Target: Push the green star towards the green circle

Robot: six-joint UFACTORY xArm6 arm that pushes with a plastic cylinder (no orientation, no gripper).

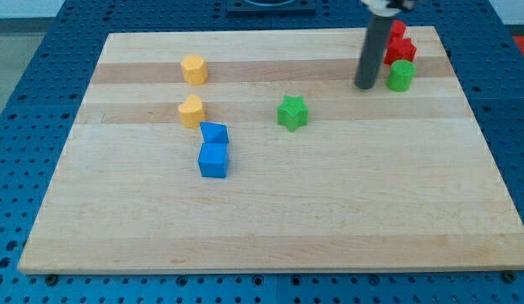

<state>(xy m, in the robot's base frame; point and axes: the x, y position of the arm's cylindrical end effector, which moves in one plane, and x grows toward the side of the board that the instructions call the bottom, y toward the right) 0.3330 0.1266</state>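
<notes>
The green star (pixel 291 112) lies near the middle of the wooden board (pixel 270 211). The green circle (pixel 402 75) stands at the view's upper right. My tip (pixel 365 85) rests on the board just left of the green circle, a small gap apart from it. The tip is to the upper right of the green star, well apart from it.
Two red blocks (pixel 399 46) sit just above the green circle, partly hidden by the rod. A yellow hexagon (pixel 194 69) and a yellow block (pixel 191 111) lie at the upper left. Two blue blocks (pixel 213 152) touch each other below them.
</notes>
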